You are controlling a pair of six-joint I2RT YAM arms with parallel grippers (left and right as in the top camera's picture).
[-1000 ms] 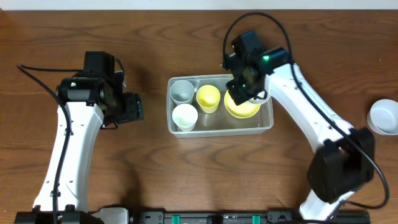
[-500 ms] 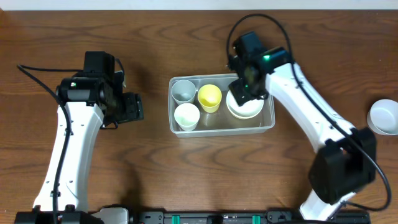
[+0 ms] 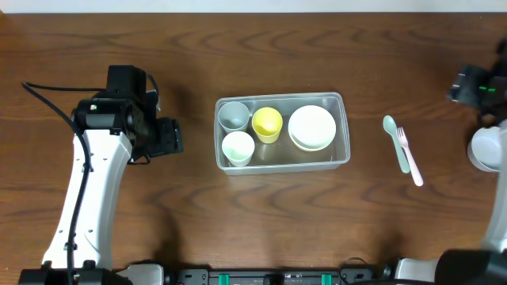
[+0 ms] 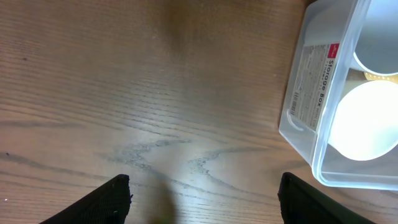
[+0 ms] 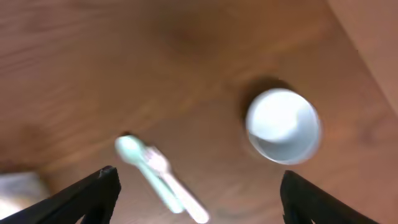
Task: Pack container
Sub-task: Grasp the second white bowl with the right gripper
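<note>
Right hand (image 5: 198, 199) open, empty, nr right edge of tabletop (image 3: 158, 47), left hand (image 4: 205, 202) open too; container (image 3: 281, 157) mid-tabletop has 3 cups (image 3: 232, 115) + stacked bowls (image 3: 311, 127), so prob. mostly packed, w/ white bowl (image 3: 487, 149), spoon (image 3: 390, 124), fork (image 3: 415, 174) left.

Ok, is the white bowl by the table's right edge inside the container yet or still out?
Out. The white bowl sits on the bare table, well right of the container, beyond the spoon and fork.
</note>
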